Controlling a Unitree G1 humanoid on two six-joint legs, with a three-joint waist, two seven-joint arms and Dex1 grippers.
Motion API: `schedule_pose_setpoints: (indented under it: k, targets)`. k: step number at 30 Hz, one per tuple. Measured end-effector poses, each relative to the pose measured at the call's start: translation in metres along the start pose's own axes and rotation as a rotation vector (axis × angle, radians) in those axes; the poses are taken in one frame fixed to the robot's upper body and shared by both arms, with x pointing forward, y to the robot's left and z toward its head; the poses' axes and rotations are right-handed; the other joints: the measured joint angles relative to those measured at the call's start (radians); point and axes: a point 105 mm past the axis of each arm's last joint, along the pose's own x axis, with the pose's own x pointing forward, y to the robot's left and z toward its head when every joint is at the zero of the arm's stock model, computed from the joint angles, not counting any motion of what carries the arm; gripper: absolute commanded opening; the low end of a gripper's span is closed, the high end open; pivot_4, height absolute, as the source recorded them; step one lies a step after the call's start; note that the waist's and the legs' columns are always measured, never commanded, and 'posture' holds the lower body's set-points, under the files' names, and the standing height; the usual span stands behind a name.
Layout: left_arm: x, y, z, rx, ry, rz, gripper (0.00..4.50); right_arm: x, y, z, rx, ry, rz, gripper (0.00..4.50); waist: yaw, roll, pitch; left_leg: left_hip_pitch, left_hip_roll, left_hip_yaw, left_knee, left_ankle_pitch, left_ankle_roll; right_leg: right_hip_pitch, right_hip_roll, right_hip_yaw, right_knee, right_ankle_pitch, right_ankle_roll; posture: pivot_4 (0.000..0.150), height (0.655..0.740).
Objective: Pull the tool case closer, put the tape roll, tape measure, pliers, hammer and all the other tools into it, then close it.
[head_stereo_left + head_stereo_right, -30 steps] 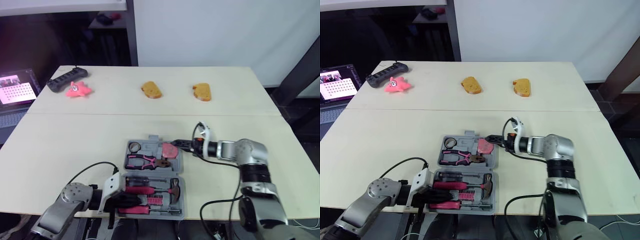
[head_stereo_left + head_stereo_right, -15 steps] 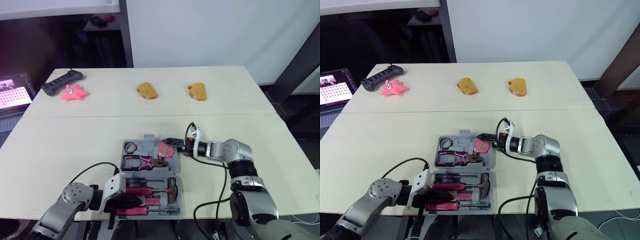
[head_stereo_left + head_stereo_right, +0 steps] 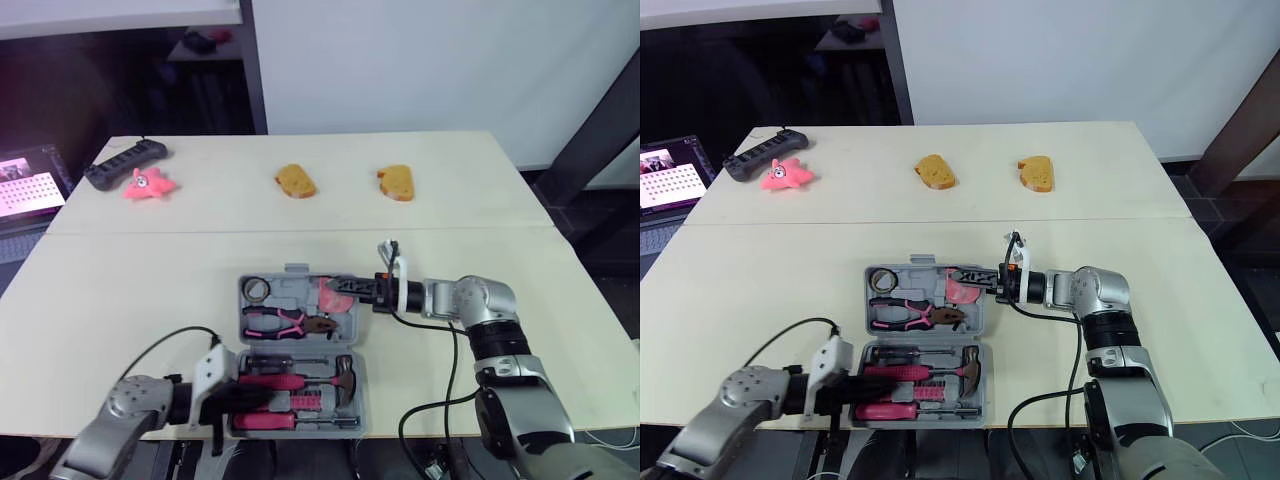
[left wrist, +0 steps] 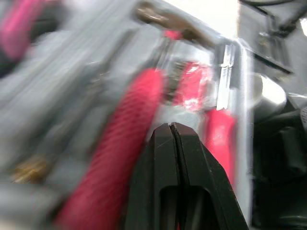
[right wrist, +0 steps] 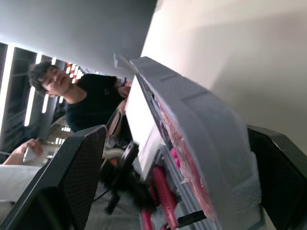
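Note:
The grey tool case [image 3: 300,345] lies open near the table's front edge. Its far half holds a tape roll [image 3: 257,289], pink-handled pliers [image 3: 283,322] and a pink tape measure [image 3: 336,297]. The near half holds a hammer [image 3: 346,372], a pink-handled screwdriver and a dark-handled one. My right gripper [image 3: 352,290] is open around the right edge of the far half [image 5: 201,143], which is tipped up a little. My left gripper [image 3: 240,402] is shut with nothing between its fingertips [image 4: 171,127], resting at the near half's left end over the pink handles.
At the table's far side lie two brown bread-like pieces [image 3: 298,181] [image 3: 397,183], a pink star toy [image 3: 148,184] and a black controller [image 3: 125,163]. A lit screen [image 3: 25,180] stands off the left edge. A person [image 5: 81,96] appears in the right wrist view.
The case's far half has tipped up slightly and shifted left with my right gripper on it. My left gripper has slid back a little toward the left.

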Motion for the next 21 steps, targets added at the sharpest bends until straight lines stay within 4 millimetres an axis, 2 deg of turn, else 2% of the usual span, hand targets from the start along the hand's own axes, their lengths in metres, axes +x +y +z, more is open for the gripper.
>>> schedule_pose_setpoints:
  k: [2,6,9,12,14,18,21]
  targets:
    - [-0.015,0.011,0.013,-0.001,-0.028,0.055,0.0,-0.002,0.006,0.001,-0.033,0.017,0.025,4.46,0.001,0.0,0.0,0.0,0.0,0.0,0.0,0.0,0.0,0.0,0.0,0.0,0.0,0.0,0.0,0.15,0.74]
    - [-0.04,0.016,0.028,-0.019,-0.056,0.069,0.0,-0.003,0.016,0.0,-0.082,0.064,0.084,4.46,0.001,0.0,0.001,-0.001,0.0,0.0,0.0,0.0,0.0,0.0,0.0,0.0,-0.001,0.0,0.0,0.15,0.74]
    - [-0.067,0.023,0.042,-0.043,-0.081,0.103,0.0,-0.006,0.026,-0.001,-0.115,0.097,0.135,4.46,0.0,0.0,0.001,-0.001,0.0,0.0,0.0,0.0,0.0,-0.001,0.0,0.0,-0.001,0.0,0.0,0.15,0.74]
    - [-0.095,0.033,0.054,-0.087,-0.079,0.166,0.0,-0.008,0.049,0.001,-0.169,0.105,0.251,4.46,0.0,0.001,0.003,-0.001,0.0,0.0,0.0,0.0,0.0,-0.001,0.0,0.0,-0.001,0.0,0.0,0.15,0.74]
    - [-0.107,0.04,0.059,-0.092,-0.092,0.209,0.0,-0.016,0.066,-0.007,-0.226,0.147,0.322,4.46,0.006,0.001,0.003,-0.002,0.0,0.0,-0.001,0.0,0.0,-0.001,-0.001,-0.001,-0.002,-0.001,0.001,0.15,0.74]
    - [-0.115,0.044,0.059,-0.111,-0.045,0.228,0.0,-0.023,0.082,-0.033,-0.254,0.211,0.411,4.46,0.009,0.0,0.004,-0.003,0.0,0.0,-0.001,0.0,0.0,-0.001,-0.001,-0.001,-0.003,-0.001,0.001,0.15,0.74]
    - [-0.112,0.036,0.061,-0.091,-0.014,0.176,0.0,-0.03,0.093,-0.049,-0.286,0.263,0.433,4.46,0.006,0.0,0.004,-0.003,0.0,0.001,-0.001,0.0,0.0,-0.002,-0.001,0.0,-0.003,-0.001,0.0,0.15,0.74]
